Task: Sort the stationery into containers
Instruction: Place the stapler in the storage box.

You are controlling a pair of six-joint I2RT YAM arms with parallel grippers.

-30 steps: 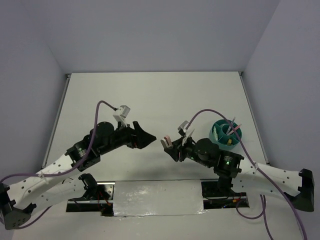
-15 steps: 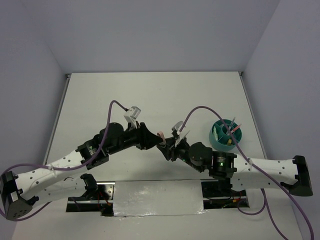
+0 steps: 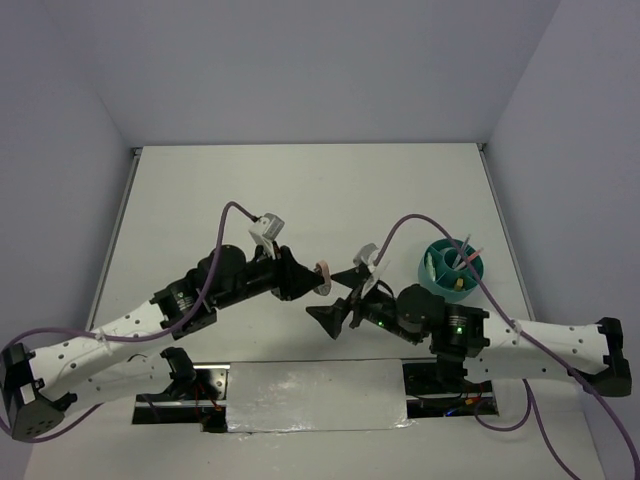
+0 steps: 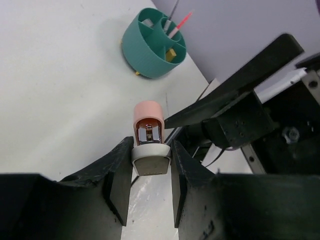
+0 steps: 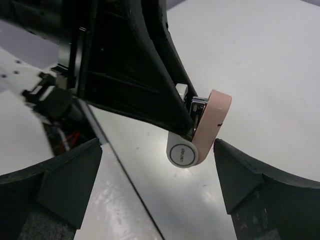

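Above the table (image 3: 300,190), the left gripper (image 4: 150,152) pinches the pink-white mini stapler (image 4: 148,125) (pink end outward) just before the right gripper's (image 3: 326,296) widely spread jaws; the teal cup (image 3: 450,270) stands well apart.

The small pink-and-white plastic stapler (image 4: 148,135) is smooth and glossy, with bright polished metal inside. The round teal plastic cup (image 4: 145,52) looks smooth. The white table (image 4: 60,75) is matt, its near strip (image 3: 315,395) shiny.

White arms (image 3: 100,342) w/ blk joints (image 3: 215,272), purple cables (image 3: 412,219)
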